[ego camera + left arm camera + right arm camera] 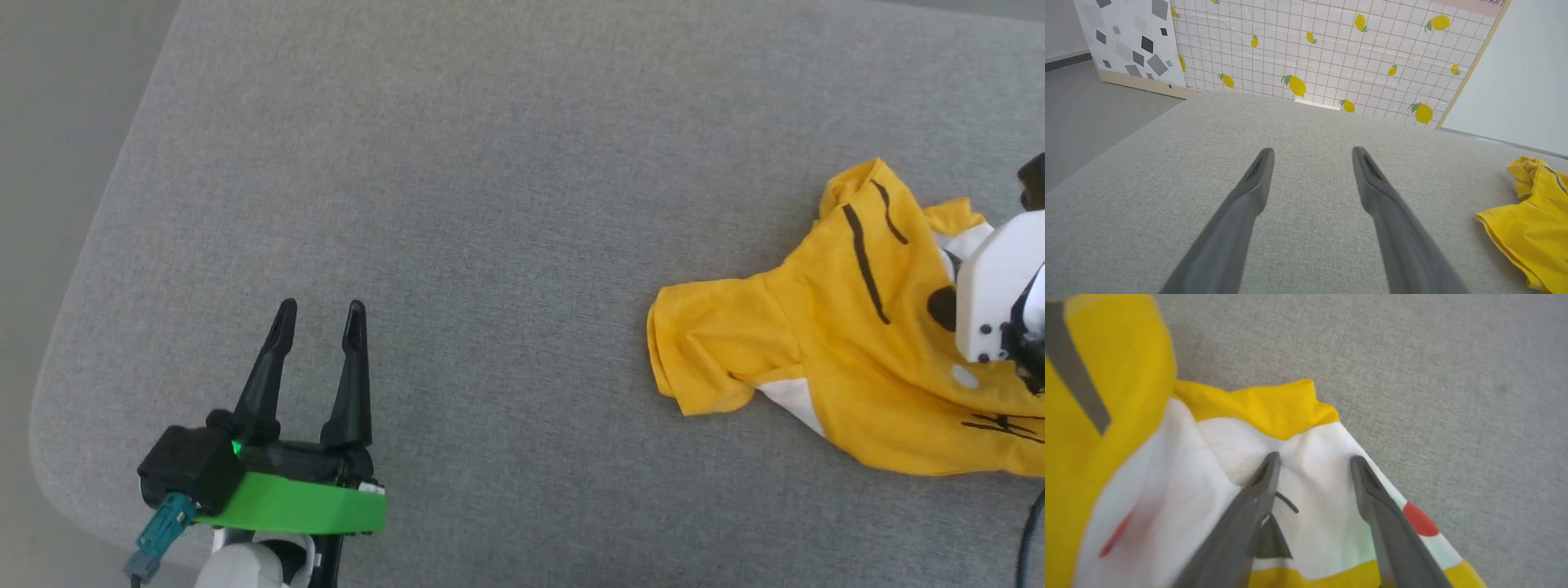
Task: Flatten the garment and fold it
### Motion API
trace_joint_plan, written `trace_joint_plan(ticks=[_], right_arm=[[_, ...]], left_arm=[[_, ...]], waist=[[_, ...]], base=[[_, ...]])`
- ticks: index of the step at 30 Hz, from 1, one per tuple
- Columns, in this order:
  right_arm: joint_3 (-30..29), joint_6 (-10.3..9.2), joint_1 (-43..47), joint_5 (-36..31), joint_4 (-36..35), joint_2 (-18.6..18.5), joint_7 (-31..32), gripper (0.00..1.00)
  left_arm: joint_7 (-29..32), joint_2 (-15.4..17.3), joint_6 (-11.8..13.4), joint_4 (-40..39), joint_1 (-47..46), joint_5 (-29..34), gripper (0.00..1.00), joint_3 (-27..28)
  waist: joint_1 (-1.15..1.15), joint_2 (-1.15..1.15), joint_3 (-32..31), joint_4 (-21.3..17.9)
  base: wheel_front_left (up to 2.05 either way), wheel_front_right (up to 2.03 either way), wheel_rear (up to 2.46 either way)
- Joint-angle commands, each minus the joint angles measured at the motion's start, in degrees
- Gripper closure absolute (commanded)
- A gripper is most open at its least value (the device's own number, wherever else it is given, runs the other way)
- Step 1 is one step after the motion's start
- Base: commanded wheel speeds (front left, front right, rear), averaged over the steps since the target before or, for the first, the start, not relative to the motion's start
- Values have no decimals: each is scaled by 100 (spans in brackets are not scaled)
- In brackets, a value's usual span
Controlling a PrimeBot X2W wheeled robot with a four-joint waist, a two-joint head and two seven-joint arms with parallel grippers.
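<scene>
Cloth lies directly under the right tool, whose two dark fingers stand apart with only a pucker of the garment between them. The tips sit on or just above its white muzzle patch; I cannot tell whether they press it. The step in hand looks like taking a first hold to spread the garment out. To do it well, the tool should bite a single layer near an edge rather than the middle of the print, since a pinch here would likely lift several folds together. Just beyond the tips a yellow flap is turned over the white, and past that is bare grey table. At the left of the wrist view the cloth rises in a crumpled ridge with a dark stripe. In the head view the garment lies heaped, one sleeve reaching away from the right tool toward the left tool, which stands well apart over the table, fingers spread and empty. Bringing it to that sleeve would give a second hold for pulling the garment flat.
</scene>
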Motion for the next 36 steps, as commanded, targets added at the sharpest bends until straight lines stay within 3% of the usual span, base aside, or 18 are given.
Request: trace_joint_plan(ticks=[1, 5, 16, 24, 28, 30, 31, 32, 36], right_arm=[[83, -8, 70, 122, 144, -38, 296, 100], [241, -8, -76, 210, -86, -195, 394, 100], [759, -8, -1876, -104, -717, -743, -650, 100], [597, -8, -2621, -1065, -25, -1091, -1544, 100], [368, -8, -2503, -1336, 513, -967, -1704, 98], [296, -8, -2435, -1387, 702, -883, -1795, 62], [266, -8, -2407, -1408, 785, -854, -1839, 16], [209, -8, -2386, -1414, 899, -809, -1864, 0], [149, -8, -2376, -1395, 1152, -690, -2104, 0]], left_arm=[[-22, 55, -38, 15, -101, -63, 0, -9], [-22, 57, -38, 46, -116, -66, 0, 15], [-22, 33, -38, -17, -205, -95, 0, -12], [-22, -3, -38, 95, -450, -161, 0, -201], [-22, -12, -38, 172, -555, -181, 0, -278], [-22, -17, -38, 206, -585, -187, 0, -311], [-22, -19, -38, 219, -599, -190, 0, -323], [-22, -21, -38, 238, -614, -191, 0, -334], [-22, -10, -38, 280, -614, -158, 0, -326]], waist=[[0, 0, 138, 114], [0, 0, 115, 77], [0, 0, 362, 85], [0, 0, 782, 382], [0, 0, 855, 487], [0, 0, 872, 501], [0, 0, 873, 502], [0, 0, 864, 492], [0, 0, 709, 392]], base=[[0, 0, 0], [0, 0, 0], [0, 0, 0], [0, 0, 0], [0, 0, 0], [0, 0, 0], [0, 0, 0], [0, 0, 0], [0, 0, 0]])
